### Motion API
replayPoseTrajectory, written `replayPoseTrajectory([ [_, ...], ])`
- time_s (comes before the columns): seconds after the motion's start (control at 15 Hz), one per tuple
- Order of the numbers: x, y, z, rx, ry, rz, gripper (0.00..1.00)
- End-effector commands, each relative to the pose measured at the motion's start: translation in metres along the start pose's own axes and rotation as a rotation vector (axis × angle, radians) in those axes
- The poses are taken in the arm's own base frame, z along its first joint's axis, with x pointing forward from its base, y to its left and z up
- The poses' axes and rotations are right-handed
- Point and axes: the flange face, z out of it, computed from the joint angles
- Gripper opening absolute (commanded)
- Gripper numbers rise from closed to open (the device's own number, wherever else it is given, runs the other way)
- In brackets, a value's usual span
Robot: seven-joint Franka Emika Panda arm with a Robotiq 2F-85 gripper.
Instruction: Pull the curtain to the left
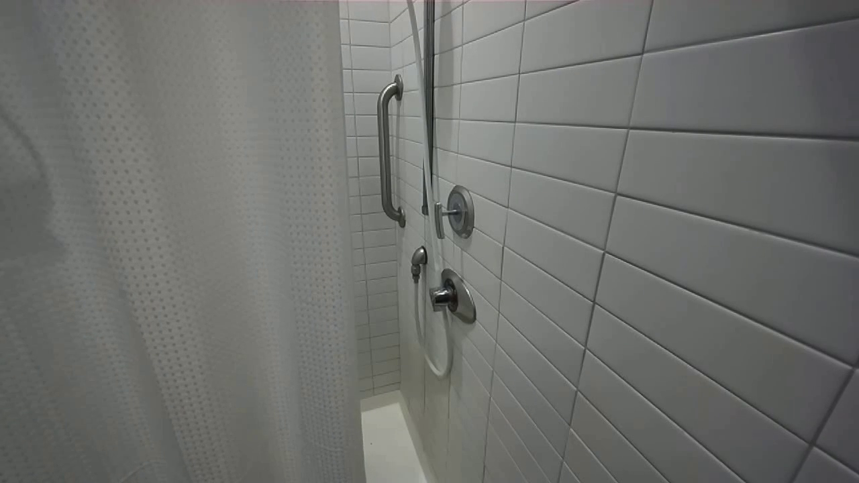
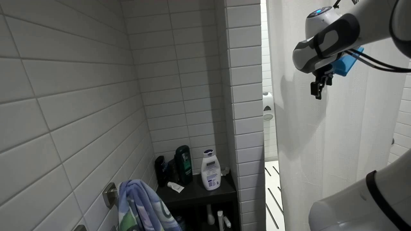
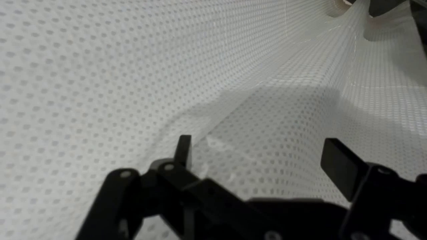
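Note:
The white curtain [image 1: 221,241] hangs in long vertical folds over the left part of an exterior view. It also hangs behind the arm in an exterior view [image 2: 343,141], its left edge beside a tiled pillar. In the wrist view the dotted curtain fabric [image 3: 100,83] fills most of the picture, with a fold running behind the jaws. My gripper [image 3: 259,151] is open, its black fingers wide apart with nothing gripped between them. In an exterior view the gripper [image 2: 319,86] points down in front of the curtain's upper part. Whether the fingers touch the fabric I cannot tell.
A tiled wall [image 1: 671,201] carries a grab bar [image 1: 385,147], shower valves [image 1: 460,295] and a white hose [image 1: 439,372]. A tiled pillar [image 2: 247,128] stands left of the curtain. A black shelf [image 2: 199,196] holds several bottles. A towel [image 2: 141,205] hangs in front of it.

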Motion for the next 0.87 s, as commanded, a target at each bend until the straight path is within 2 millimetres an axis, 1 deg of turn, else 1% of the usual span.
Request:
replayPoseTrajectory([
  [0.0, -0.0081, -0.0089, -0.0029, -0.034, -0.001, -0.03, 1.0],
  [0.07, -0.0032, -0.0036, 0.0, -0.006, -0.001, -0.007, 1.0],
  [0.27, -0.0052, -0.0078, 0.001, -0.01, -0.005, -0.018, 1.0],
  [0.8, -0.0051, -0.0083, 0.0011, -0.011, -0.004, -0.019, 1.0],
])
